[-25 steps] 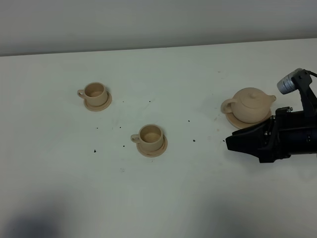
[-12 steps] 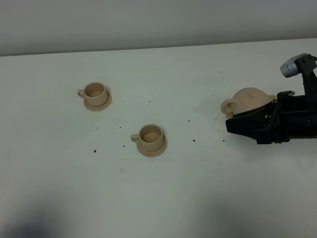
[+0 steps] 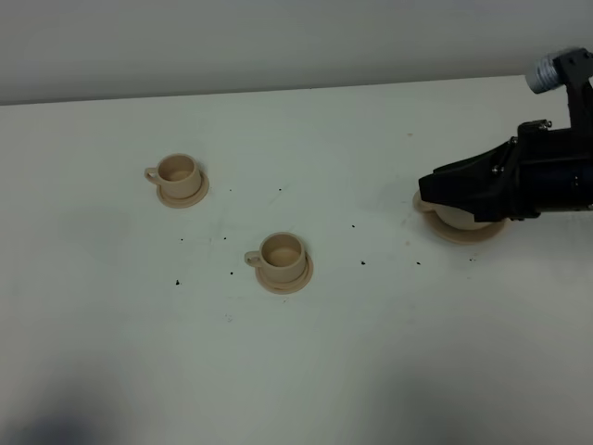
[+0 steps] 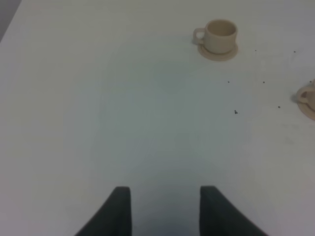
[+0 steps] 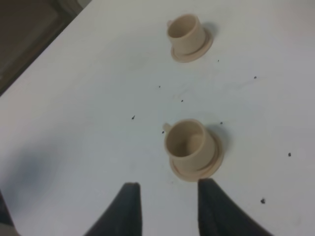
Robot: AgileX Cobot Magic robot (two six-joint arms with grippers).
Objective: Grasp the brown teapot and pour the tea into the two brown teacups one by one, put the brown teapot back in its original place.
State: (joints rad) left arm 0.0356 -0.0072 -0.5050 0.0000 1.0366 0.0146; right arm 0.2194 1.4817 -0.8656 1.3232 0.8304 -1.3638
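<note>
A plain white table [image 3: 306,371] dotted with small dark specks [image 3: 362,262] runs back to a bare pale wall [image 3: 278,37]; the right wrist view shows a darker floor [image 5: 24,29] past the table's edge. Two brown teacups sit on their saucers well apart from the pot, the far teacup [image 3: 176,171] and the near teacup [image 3: 282,252]. The right gripper [image 3: 428,185] hangs over the brown teapot [image 3: 454,216], hiding most of it as it sits on its wide saucer [image 3: 473,235]; its fingers stand partly apart, with nothing between them. The left gripper [image 4: 165,194] is also parted and empty above bare table
</note>
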